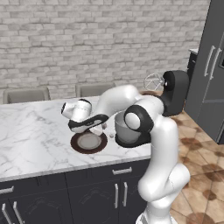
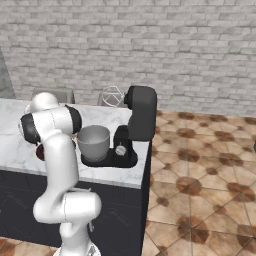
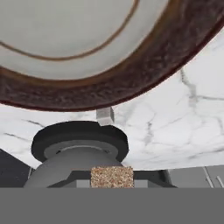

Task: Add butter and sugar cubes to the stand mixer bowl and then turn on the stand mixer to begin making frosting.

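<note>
On the surface (image 1: pixel 35 131) we see the plate (image 1: pixel 89 143), and over its right rim hangs the claw (image 1: pixel 98 130), pinching what looks like a tan sugar cube (image 3: pixel 111 176), though the view is coarse. The stand mixer bowl (image 1: pixel 121 131) stands just right of the claw, with the stand mixer (image 1: pixel 176 89) beyond it.

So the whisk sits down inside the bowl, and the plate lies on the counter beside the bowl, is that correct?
Not quite. The whisk is raised above and behind the bowl, on the tilted-up mixer head, as the right base view shows. The plate does lie on the counter beside the bowl.
</note>
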Controlling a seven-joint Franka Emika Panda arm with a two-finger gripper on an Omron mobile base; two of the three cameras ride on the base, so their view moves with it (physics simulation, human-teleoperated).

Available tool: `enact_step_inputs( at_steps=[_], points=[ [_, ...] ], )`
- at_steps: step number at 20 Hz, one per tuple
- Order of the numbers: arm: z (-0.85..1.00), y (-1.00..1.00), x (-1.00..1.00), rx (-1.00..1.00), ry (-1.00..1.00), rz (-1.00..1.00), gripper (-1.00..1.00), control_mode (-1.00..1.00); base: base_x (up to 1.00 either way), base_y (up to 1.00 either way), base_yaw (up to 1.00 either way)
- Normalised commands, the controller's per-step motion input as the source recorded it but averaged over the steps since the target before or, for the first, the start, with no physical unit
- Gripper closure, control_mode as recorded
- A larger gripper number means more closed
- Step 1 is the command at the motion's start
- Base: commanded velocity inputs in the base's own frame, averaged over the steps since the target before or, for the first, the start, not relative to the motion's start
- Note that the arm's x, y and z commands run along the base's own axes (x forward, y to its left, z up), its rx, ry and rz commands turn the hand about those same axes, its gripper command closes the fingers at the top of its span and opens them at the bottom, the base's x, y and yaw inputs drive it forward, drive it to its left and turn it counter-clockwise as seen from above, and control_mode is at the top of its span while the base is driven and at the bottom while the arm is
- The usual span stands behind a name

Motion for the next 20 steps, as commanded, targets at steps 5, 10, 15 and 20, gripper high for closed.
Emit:
enact_step_inputs(
  at_steps=[5,10,15,20],
  points=[
    [1.00,0.15,-0.24,0.00,-0.12,0.00,1.00,-1.00,0.00,0.00,0.00],
    [0.98,-0.01,-0.29,-0.02,-0.02,-0.03,1.00,-1.00,0.00,0.00,0.00],
    [0.56,-0.34,-0.16,-0.10,0.00,-0.11,1.00,-1.00,0.00,0.00,0.00],
    [0.06,-0.49,0.00,-0.11,0.00,-0.12,1.00,-1.00,0.00,0.00,0.00]
  ],
)
